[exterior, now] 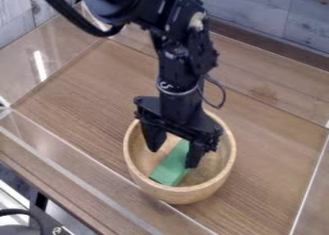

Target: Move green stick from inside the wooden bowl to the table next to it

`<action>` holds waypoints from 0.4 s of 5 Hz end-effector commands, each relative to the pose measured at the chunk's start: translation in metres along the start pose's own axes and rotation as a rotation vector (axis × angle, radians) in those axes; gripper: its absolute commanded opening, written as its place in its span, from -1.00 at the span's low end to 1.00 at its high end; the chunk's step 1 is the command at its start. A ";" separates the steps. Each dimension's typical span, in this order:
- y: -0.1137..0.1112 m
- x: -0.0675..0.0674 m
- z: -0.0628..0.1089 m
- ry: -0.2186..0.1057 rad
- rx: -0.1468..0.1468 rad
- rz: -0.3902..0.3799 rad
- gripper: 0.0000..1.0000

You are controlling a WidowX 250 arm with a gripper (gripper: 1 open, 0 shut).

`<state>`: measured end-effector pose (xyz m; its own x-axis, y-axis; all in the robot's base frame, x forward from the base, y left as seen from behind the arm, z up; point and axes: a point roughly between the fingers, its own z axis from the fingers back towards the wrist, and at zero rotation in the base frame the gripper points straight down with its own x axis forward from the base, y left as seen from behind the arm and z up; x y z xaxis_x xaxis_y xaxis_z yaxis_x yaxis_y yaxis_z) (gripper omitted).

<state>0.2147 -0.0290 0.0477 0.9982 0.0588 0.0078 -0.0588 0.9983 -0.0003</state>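
A brown wood-grain bench (90,94) walled with clear acrylic is seen, and on it a round wooden bowl (138,163) is set. Above and partly inside the bowl the hand (179,152) is pointed straight down with its jaws spread wide, one on each side of the green stick (170,169), and nothing is gripped. The stick is found lying inside the bowl, so no part of the task is judged done: grasping, lifting and placing on the bench beside the bowl are all left.

Clear acrylic walls (77,147) are seen along the tabletop's edges, front and left. A grey wood-plank-patterned wall (298,25) is visible beyond the far edge. Black cabling (26,222) is seen below the front-left corner.
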 end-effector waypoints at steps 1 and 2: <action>-0.002 0.004 -0.003 -0.024 0.007 0.002 1.00; -0.003 0.004 -0.010 -0.024 0.015 0.002 1.00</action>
<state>0.2142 -0.0310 0.0328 0.9976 0.0695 0.0066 -0.0696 0.9975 0.0145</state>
